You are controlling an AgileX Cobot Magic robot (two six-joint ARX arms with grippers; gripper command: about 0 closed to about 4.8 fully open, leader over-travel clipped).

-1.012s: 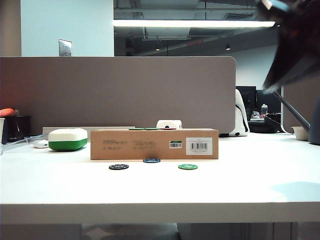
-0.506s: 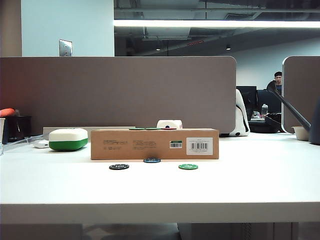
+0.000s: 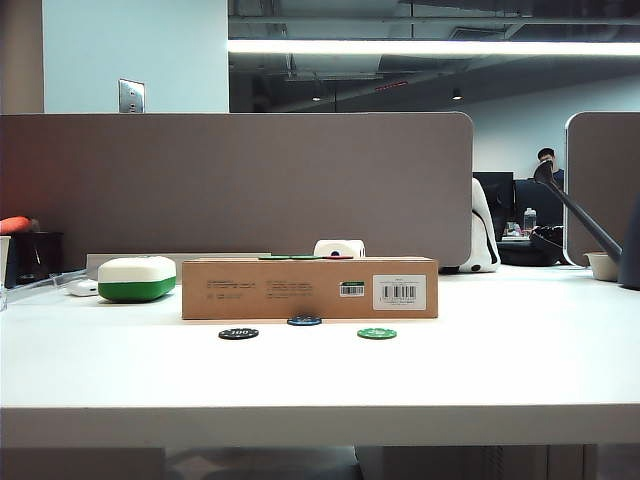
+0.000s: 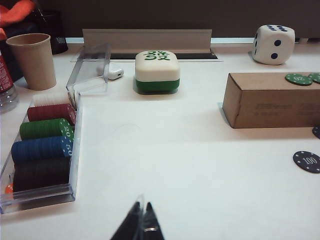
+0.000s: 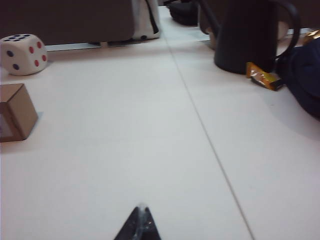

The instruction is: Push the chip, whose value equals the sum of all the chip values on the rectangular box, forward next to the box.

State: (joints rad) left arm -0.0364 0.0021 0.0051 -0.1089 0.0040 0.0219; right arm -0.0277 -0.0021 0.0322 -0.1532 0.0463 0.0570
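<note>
Blue chip (image 3: 304, 321) just before brown box (image 3: 309, 288); tools unseen.

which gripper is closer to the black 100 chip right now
Left. The left gripper is shut, low over the table, and the black 100 chip shows in its wrist view. The right gripper, also shut, sees only an end of the rectangular box.

Blue chip (image 3: 304, 321) number too small; rectangular box (image 5: 15, 112) cropped

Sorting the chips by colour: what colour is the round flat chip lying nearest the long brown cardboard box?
Blue, best seen in the exterior view.
</note>
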